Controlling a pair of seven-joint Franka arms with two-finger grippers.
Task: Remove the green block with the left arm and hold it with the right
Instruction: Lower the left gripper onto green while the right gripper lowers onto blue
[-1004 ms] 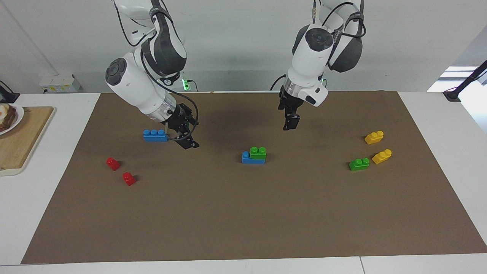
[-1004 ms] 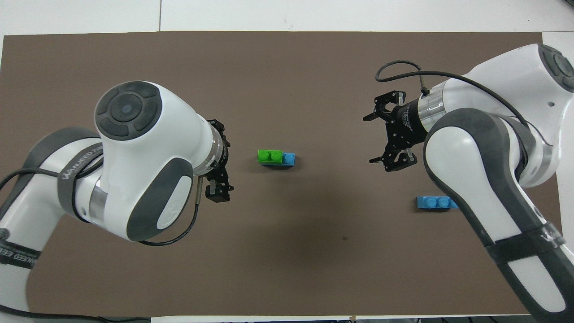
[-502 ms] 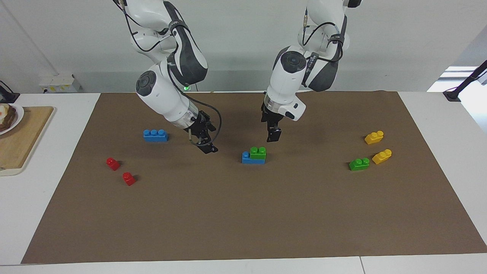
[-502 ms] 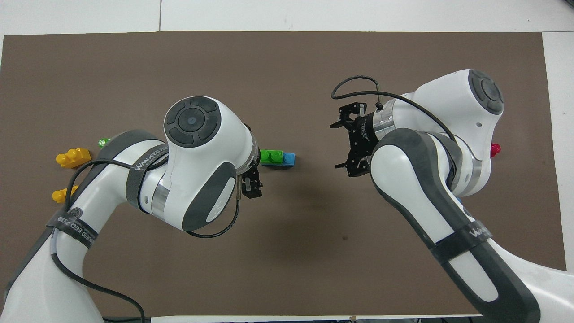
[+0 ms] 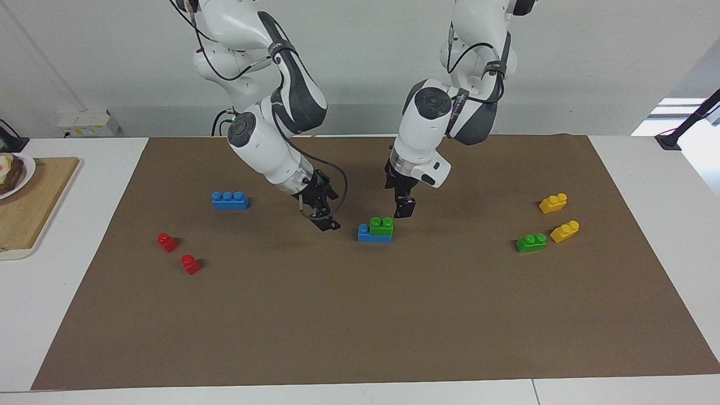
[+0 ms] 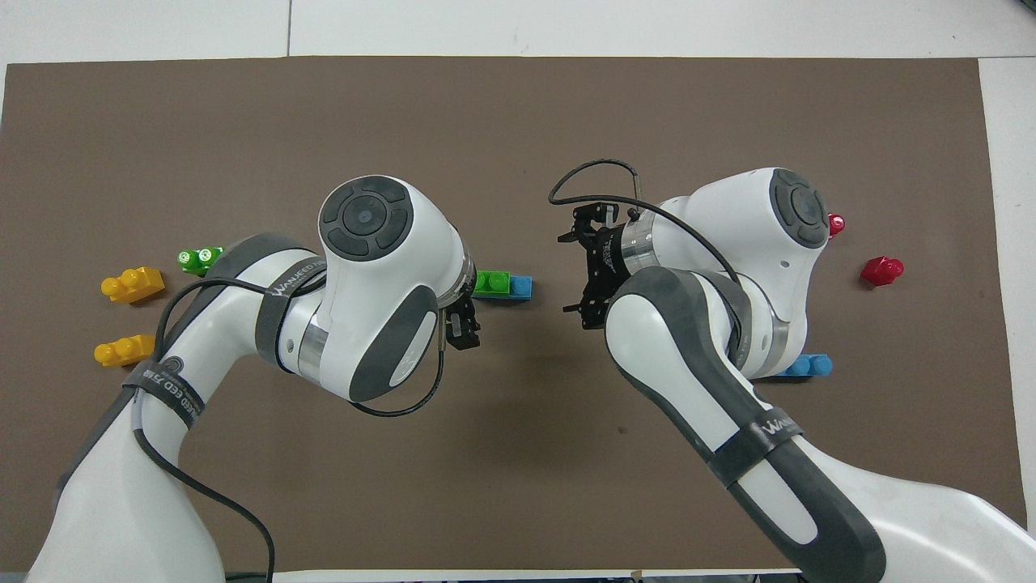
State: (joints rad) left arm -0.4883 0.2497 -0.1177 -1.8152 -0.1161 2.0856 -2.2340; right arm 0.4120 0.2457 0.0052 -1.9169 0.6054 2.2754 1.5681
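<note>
Our left gripper hangs beside the small bright green two-stud plastic brick, its state unclear to us. That brick sits on a blue plastic brick mid-mat. Our right gripper, fingers spread, hovers beside the stack.

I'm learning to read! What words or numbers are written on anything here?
"WANJEED", then letters cut off: on the grey band around the left arm.
A second grey band lower on that arm: print too blurred to read.
Grey band on the right arm: only partly legible, unsure.
The plastic toy bricks show no writing.
</note>
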